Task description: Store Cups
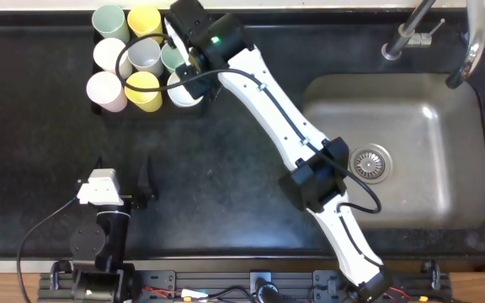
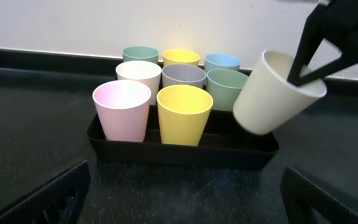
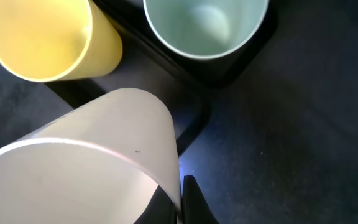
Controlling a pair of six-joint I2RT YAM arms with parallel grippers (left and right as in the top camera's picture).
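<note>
- I find the left jaws spread open, empty, over the table (image 1: 23, 118).
- Right jaws clamp the cream cup (image 2: 269, 93) by its rim — tilted, above the black tray's (image 2: 185, 154) corner, beside a green cup (image 2: 227, 84).

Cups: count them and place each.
9. Eight stand in the tray: pink, yellow in front; white, grey, mint in the middle; green, yellow, blue behind. One cream cup is tilted in the right gripper.

i see the right claw (image 2: 306, 67) pinching a tilted cream cup (image 2: 272, 93) over a free corner of the black tray (image 2: 185, 153), beside eight upright cups (image 2: 184, 115).
</note>
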